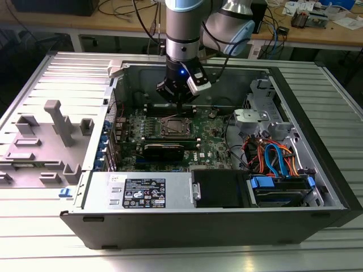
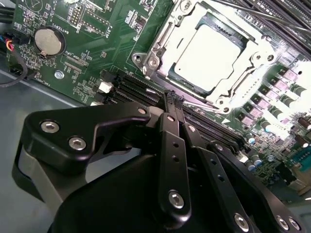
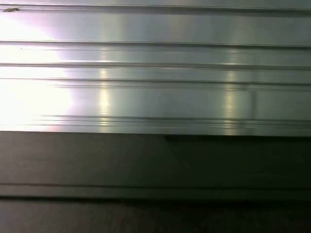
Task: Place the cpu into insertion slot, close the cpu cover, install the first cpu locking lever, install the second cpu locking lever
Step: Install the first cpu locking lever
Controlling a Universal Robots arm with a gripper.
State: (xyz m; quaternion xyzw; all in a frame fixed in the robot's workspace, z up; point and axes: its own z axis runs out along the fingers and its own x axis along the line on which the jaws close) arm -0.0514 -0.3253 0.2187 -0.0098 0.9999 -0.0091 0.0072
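Inspection of the open black computer case [image 1: 317, 170] lying on the ribbed aluminium surface [image 1: 181, 255]: the green motherboard [image 1: 212, 139] sits flat on its floor.

The small flat square cpu with the plain silver-grey metal top [image 2: 210, 57] is already seated in the square insertion slot with the silver metal rim [image 2: 167, 36]. In the exterior view the slot [image 1: 174, 126] sits near the board's middle. The thin silver cpu cover frame [image 2: 252, 53] appears to lie down around the chip, its window showing the chip's top. Whether either locking lever is latched cannot be told.

The black claw [image 2: 174, 104] hangs from the grey robot arm [image 1: 182, 34], and in the exterior view it [image 1: 180, 105] stands above the board's far edge. Its fingers [image 2: 170, 112] look drawn together into a narrow tip, clenched on nothing I can see.

Governing relation: in the exterior view the slot lies at about six o'clock from the claw, just beside it and lower. In the second wrist view the fingertip sits over the long black memory slots [image 2: 141, 90], with the socket's nearest corner close beyond it. The memory slots' long axis runs along the socket's near side, between claw and chip.

The first wrist view shows ribbed metal panelling [image 3: 155, 63] above a dark band.
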